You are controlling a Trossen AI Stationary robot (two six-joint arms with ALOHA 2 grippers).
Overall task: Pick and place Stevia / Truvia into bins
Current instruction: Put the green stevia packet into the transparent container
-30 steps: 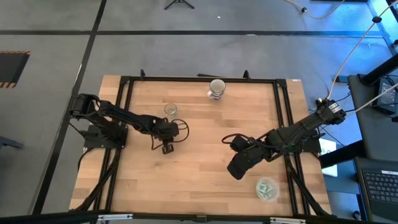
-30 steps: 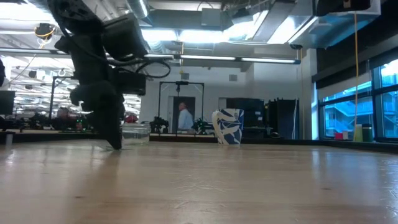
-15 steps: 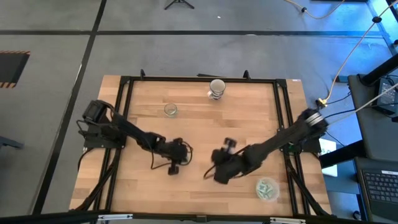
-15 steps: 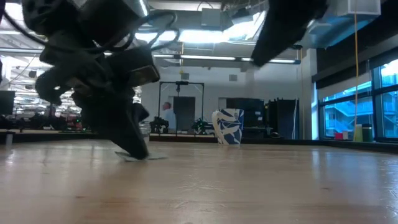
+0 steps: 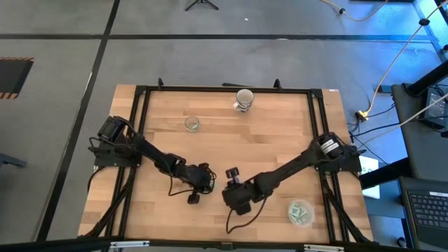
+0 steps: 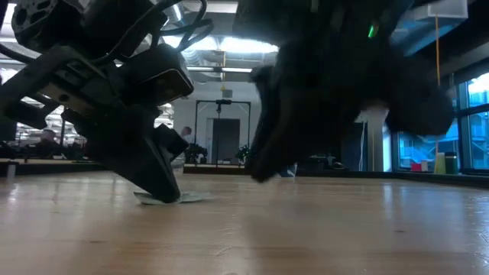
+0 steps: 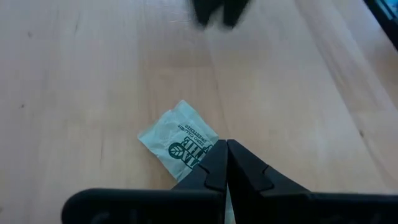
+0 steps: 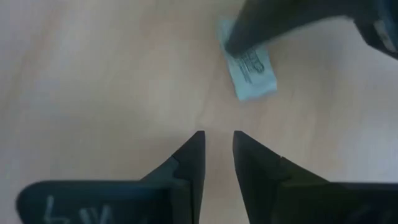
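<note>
One Stevia sachet [image 7: 179,144], white with green print, lies flat on the wooden table. It also shows as the sachet [image 8: 250,70] in the right wrist view and as a thin sachet [image 6: 170,198] under the left gripper in the low view. My left gripper [image 7: 227,148] is shut, its tips down on the sachet; it is the left gripper [image 5: 196,192] near the table's middle. My right gripper [image 8: 217,138] is open, close to the right of the sachet, touching nothing; it is the right gripper [image 5: 227,197]. The clear round bin [image 5: 301,212] with several sachets stands near the right near corner. My left gripper has its shut fingertips [image 7: 217,155] on one end of the sachet [image 7: 202,149], coming slanting from above. The sachet lies flat on the table under them [image 6: 157,191]. Whether the paper is pinched between the fingers or only pressed down, I cannot tell.
A small clear glass [image 5: 191,124] stands on the table's far left part. A white patterned cup [image 5: 243,100] stands at the far edge. Black rails [image 5: 318,133] run along the table's sides. The two arms are close together near the middle.
My left gripper has moved toward the near edge and slightly right, staying low on the table, and the sachet now shows under its tips. My right gripper has swung from the right toward the left gripper and come down close to the table.
</note>
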